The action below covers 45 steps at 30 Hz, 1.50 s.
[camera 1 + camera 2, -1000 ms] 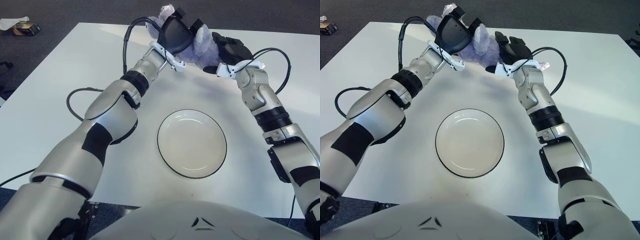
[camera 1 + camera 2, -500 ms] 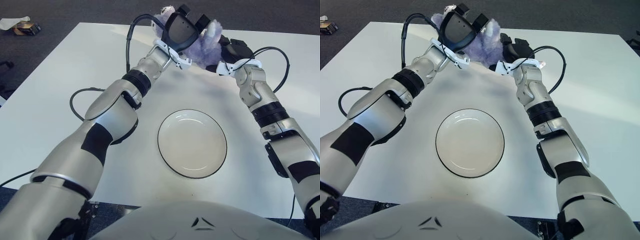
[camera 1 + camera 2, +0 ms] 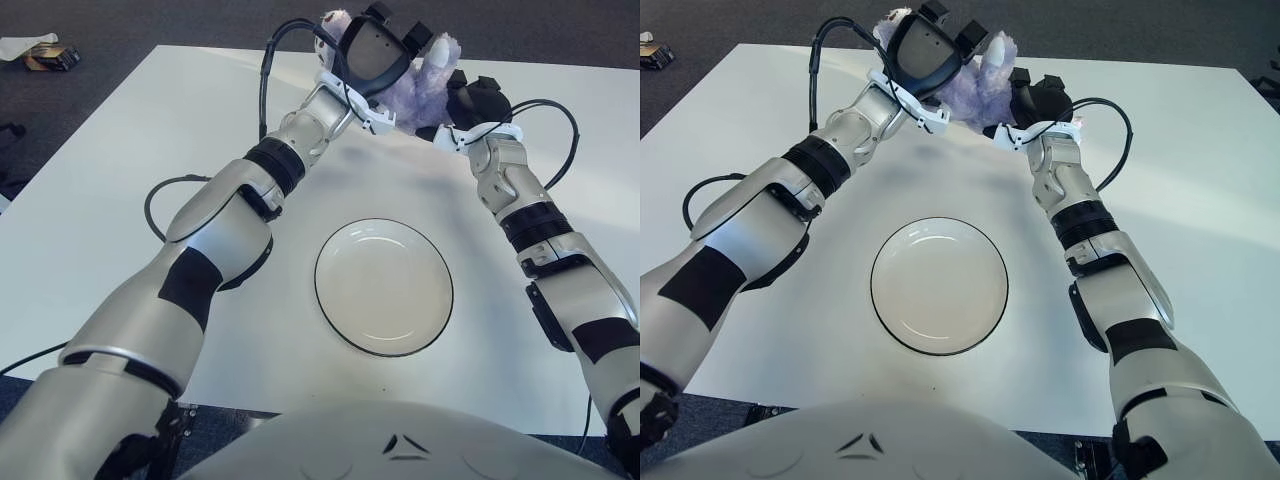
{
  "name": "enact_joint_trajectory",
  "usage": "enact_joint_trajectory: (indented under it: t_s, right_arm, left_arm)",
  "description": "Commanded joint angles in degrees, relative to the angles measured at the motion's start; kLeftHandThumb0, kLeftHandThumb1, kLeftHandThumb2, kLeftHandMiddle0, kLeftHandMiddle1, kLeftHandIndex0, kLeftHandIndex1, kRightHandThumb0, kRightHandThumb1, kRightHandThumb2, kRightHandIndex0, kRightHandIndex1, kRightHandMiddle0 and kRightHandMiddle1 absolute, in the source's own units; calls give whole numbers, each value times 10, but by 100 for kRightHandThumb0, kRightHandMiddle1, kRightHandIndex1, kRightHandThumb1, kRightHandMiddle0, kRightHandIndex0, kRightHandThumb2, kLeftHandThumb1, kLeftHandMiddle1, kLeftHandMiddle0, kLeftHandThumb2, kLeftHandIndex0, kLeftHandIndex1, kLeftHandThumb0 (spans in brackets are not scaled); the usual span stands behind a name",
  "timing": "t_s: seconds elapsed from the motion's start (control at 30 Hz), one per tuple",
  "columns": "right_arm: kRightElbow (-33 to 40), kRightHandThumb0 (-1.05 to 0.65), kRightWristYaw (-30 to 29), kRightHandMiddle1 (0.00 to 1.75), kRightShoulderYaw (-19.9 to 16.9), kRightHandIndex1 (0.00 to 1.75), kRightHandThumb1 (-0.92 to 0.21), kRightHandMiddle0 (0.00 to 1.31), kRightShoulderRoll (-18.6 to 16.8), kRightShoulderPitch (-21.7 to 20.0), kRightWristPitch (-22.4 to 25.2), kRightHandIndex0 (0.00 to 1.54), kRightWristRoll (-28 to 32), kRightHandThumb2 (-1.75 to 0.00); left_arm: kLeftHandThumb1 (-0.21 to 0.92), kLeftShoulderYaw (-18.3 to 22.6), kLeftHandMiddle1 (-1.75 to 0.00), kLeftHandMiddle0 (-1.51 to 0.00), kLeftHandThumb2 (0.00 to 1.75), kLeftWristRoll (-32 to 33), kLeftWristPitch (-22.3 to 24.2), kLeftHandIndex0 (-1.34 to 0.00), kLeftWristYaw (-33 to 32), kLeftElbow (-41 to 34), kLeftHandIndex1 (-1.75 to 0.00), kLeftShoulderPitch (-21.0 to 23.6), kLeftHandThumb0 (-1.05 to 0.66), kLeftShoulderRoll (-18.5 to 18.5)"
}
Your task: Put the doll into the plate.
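Observation:
A purple plush doll (image 3: 425, 85) is held up over the far middle of the white table, squeezed in my left hand. My left hand (image 3: 375, 50) covers its left side and top, with the fingers curled over it. From the right, my right hand (image 3: 475, 98) presses against the doll, fingers starting to close on it. Much of the doll is hidden behind the left hand's black palm. The white plate (image 3: 384, 288) with a dark rim lies on the table nearer to me, below and between the two arms, with nothing in it.
A black cable (image 3: 160, 195) loops over the table (image 3: 110, 170) beside my left arm. Small items (image 3: 45, 52) lie on the dark floor beyond the table's far left corner. The far table edge runs just behind the hands.
The right hand has moved lower, and the left hand higher and farther from me, shifting slightly right. The plate has not moved.

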<state>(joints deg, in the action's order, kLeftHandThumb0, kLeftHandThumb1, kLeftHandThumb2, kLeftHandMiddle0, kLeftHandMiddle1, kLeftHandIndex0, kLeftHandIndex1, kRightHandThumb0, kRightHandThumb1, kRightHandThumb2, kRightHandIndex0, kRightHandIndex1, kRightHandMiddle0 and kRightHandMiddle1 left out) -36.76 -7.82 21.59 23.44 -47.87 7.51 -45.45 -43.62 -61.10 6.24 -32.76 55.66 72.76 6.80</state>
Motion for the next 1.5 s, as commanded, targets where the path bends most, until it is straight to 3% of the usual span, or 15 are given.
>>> enact_joint_trajectory:
  t_s: [0.0, 0.1, 0.2, 0.3, 0.5, 0.6, 0.73, 1.07, 1.17, 1.47]
  right_arm:
    - [-2, -50, -34, 156, -8, 171, -40, 2, -18, -9, 2, 2, 6, -89]
    - [12, -37, -49, 168, -9, 173, -33, 7, -21, -2, 12, 5, 2, -99]
    - [13, -12, -64, 160, -8, 174, -44, 36, -20, 1, 6, 26, 1, -103]
    - [11, -4, -76, 162, -11, 174, -44, 44, -15, 5, -19, 35, 9, -110]
    - [-13, 0, -89, 173, -24, 163, -22, 58, -11, 3, -75, 62, 40, -139]
    - [-12, 0, -85, 174, -27, 142, -14, 66, -10, 5, -89, 76, 52, -142]
    - [-14, 0, -87, 175, -28, 167, -16, 62, -10, 5, -94, 64, 57, -148]
    - [-28, 0, -90, 175, -38, 174, -5, 69, -10, 4, -114, 69, 76, -162]
    - [-36, 0, -98, 175, -39, 143, 0, 71, -10, 3, -119, 90, 74, -158]
    - [-58, 0, -113, 175, -43, 144, 2, 65, -14, -2, -122, 97, 79, -160]
  left_arm:
    - [24, 7, -175, -128, 141, 0, 13, -68, 9, -19, -175, -2, -51, 4]
    - [24, 8, -175, -128, 141, 0, 15, -68, 13, -24, -175, -4, -51, 5]
    - [23, 10, -175, -128, 141, 3, 11, -68, 14, -29, -175, -6, -51, 6]
    - [23, 10, -175, -128, 142, 4, 5, -68, 16, -31, -175, -6, -51, 8]
    - [23, 11, -175, -129, 142, 3, 0, -68, 6, -29, -175, -6, -51, 9]
    - [23, 12, -175, -129, 142, 4, -3, -68, 2, -26, -175, -5, -51, 8]
    - [23, 9, -175, -129, 143, 1, -8, -69, -2, -20, -175, -4, -52, 8]
    - [20, 7, -175, -131, 145, -4, -17, -71, -20, -11, -175, -4, -53, 10]
    - [21, 9, -175, -132, 145, -4, -17, -70, -37, -9, -175, -7, -53, 9]
    - [28, 30, -175, -133, 136, 21, -47, -65, -88, 5, -175, -12, -50, 4]
